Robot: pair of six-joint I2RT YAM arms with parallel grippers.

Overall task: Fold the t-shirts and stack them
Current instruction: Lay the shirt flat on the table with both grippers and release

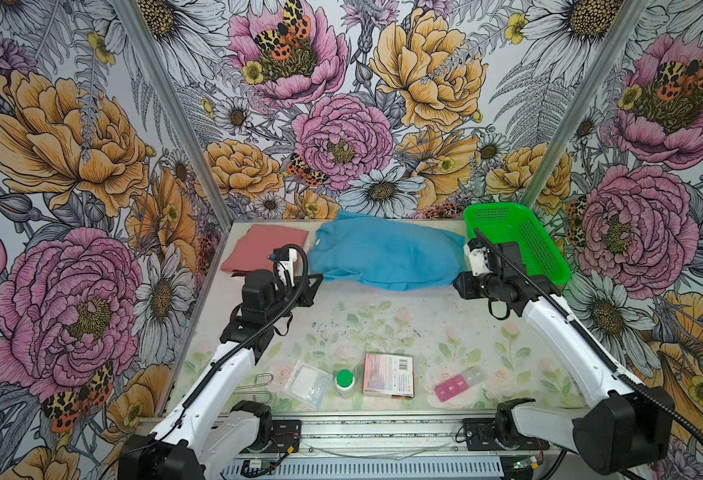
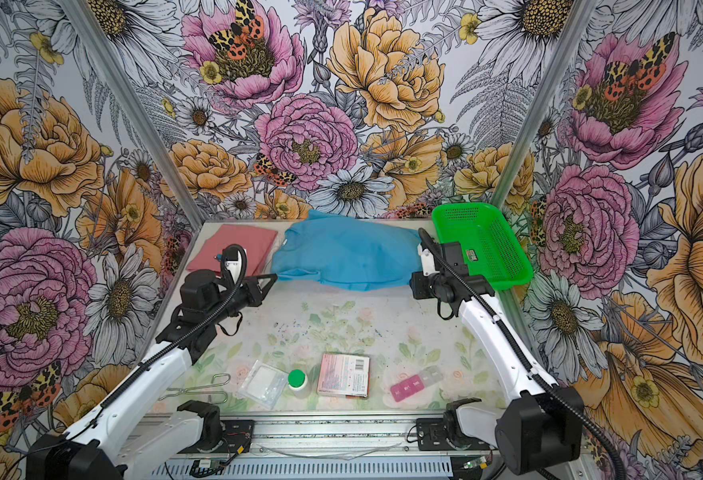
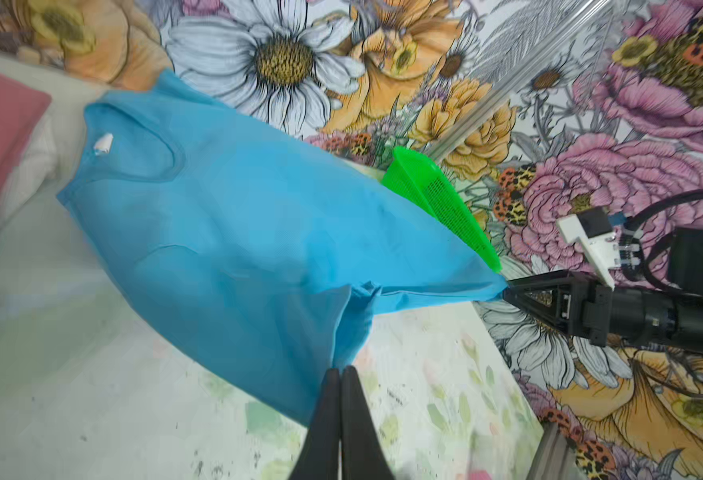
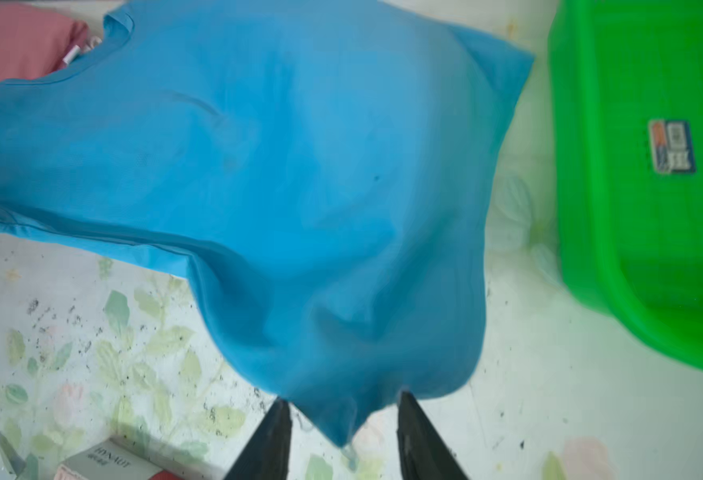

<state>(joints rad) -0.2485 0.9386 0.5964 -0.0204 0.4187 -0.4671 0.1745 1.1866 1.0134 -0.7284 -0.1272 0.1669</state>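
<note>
Two grippers meet the blue t-shirt (image 1: 387,253): the left gripper (image 3: 341,370) is pinched tight on its near hem, while the right gripper (image 4: 341,399) has its jaws parted, a cloth corner drooping between them. The shirt spreads across the far part of the table (image 1: 383,324), between the folded pink t-shirt (image 1: 258,249) and the green basket (image 1: 543,249).

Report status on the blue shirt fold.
Left tool shut on blue t-shirt edge. Right tool open, cloth between jaws. Green basket beside right tool.

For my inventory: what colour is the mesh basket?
Bright green; plastic mesh basket, clearest in a top view.
</note>
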